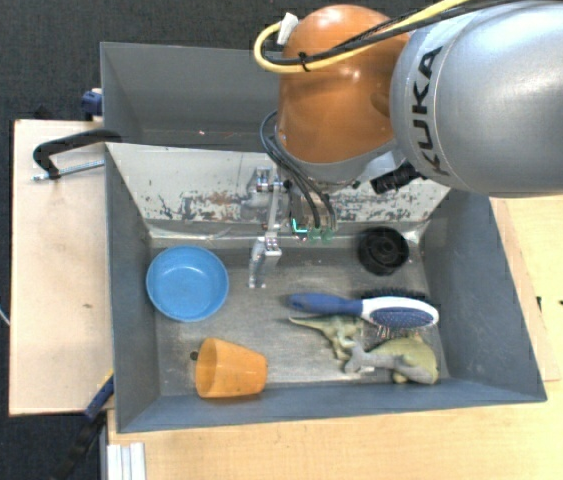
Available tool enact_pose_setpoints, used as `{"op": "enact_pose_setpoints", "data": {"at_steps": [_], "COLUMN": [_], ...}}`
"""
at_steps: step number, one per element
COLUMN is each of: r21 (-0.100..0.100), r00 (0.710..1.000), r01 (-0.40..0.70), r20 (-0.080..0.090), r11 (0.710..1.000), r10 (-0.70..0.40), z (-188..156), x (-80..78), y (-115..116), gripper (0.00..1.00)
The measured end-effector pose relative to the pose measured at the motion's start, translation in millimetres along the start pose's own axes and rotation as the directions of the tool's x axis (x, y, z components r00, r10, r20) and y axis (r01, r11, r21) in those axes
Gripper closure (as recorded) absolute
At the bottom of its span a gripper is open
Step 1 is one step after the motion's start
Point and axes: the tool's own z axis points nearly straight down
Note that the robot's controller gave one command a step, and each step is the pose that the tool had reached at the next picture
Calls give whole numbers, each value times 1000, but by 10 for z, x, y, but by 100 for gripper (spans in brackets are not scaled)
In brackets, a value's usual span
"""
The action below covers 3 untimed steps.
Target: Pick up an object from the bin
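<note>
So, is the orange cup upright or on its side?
Lying on its side: the orange cup shows its tapered side wall, not its mouth.

Bare bin floor (261,320) is lying open between the blue bowl (187,282) and the brush (371,312). An orange cup (229,369) is crowding its front edge.

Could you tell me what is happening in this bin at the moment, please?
The KUKA arm is reaching into the grey bin. Its gripper hangs near the back wall, over bare floor just right of the blue bowl, and nothing can be seen in it. A black round part lies to its right. An orange cup, a blue-handled brush and a toy dinosaur lie nearer the front, none of them touched.
</note>
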Motion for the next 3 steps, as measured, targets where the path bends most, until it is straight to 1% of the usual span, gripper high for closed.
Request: {"op": "enact_pose_setpoints", "data": {"at_steps": [1,2,3], "r21": [2,-1,10], "r00": [943,942,710], "r01": [334,334,704], "r20": [8,14,16], "r11": [943,943,710], "r10": [-334,-334,-704], "z": [1470,1429,-52], "x": [121,112,185], "y": [377,399,220], "gripper": [0,100,100]}}
